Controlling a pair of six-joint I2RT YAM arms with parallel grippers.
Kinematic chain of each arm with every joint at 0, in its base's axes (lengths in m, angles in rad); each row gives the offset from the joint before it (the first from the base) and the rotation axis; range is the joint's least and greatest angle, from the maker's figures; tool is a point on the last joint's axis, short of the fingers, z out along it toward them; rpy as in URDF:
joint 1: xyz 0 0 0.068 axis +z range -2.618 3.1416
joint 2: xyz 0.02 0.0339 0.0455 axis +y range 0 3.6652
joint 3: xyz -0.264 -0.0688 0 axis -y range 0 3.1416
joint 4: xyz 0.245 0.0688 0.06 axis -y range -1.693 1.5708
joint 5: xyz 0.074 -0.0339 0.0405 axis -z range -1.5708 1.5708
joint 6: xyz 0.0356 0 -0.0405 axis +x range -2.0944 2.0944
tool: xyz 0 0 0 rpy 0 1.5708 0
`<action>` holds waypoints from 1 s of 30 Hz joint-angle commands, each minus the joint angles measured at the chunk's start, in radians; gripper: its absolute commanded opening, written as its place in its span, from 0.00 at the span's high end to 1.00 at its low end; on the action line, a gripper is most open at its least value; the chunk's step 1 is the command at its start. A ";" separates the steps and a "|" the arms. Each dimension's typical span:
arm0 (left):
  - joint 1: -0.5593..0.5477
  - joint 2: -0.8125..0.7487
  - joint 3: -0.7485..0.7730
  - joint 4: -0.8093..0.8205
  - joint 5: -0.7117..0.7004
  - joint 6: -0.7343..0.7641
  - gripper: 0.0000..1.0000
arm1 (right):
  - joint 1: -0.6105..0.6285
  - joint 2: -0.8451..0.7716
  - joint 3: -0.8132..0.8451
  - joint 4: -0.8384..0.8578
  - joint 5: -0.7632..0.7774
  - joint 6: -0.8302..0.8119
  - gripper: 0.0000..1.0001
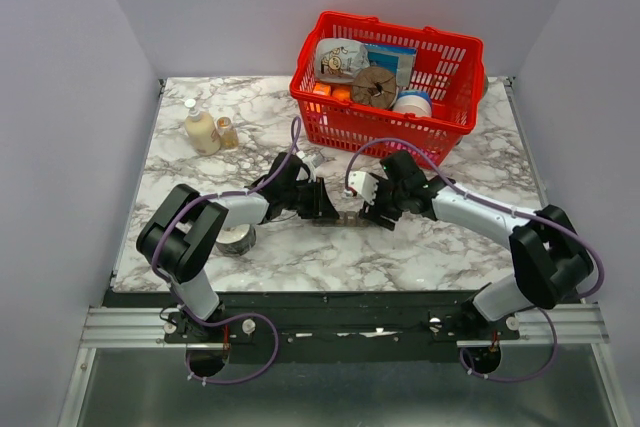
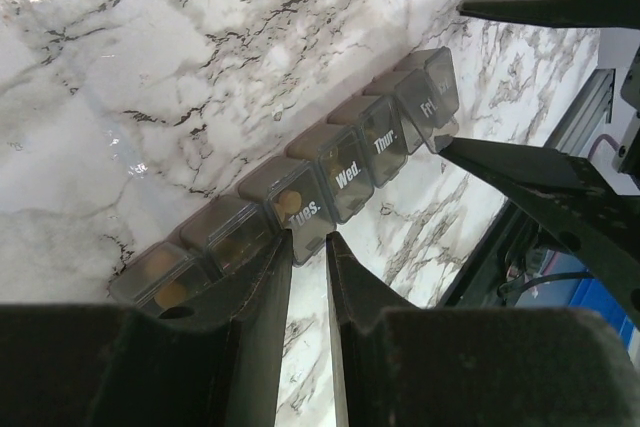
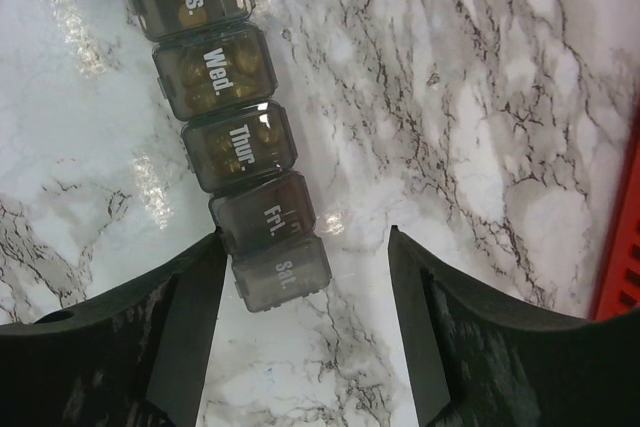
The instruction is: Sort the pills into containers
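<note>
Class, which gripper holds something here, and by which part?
The left gripper seems to pinch the pill strip at the near edge of its Tues. compartment. The right gripper, open around the Sat. end, grips nothing.

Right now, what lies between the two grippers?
The pill box lies there, its Tues. part at the left gripper, its Sat. end inside the open right gripper; both wrist views show it.

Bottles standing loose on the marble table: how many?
2. A taller cream bottle with a white cap stands far left on the table; a smaller amber bottle stands just right of it. Others may be hidden inside the red basket.
</note>
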 commanded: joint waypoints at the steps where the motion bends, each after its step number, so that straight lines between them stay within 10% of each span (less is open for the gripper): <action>1: 0.005 0.059 -0.040 -0.116 -0.070 0.056 0.69 | -0.007 -0.049 0.006 0.039 0.032 0.025 0.27; 15: 0.005 0.070 -0.037 -0.131 -0.064 0.068 0.70 | -0.012 0.018 0.037 0.115 0.150 0.074 0.52; 30: 0.005 0.082 -0.034 -0.125 -0.056 0.070 0.70 | -0.012 0.141 0.087 0.105 0.176 0.088 0.48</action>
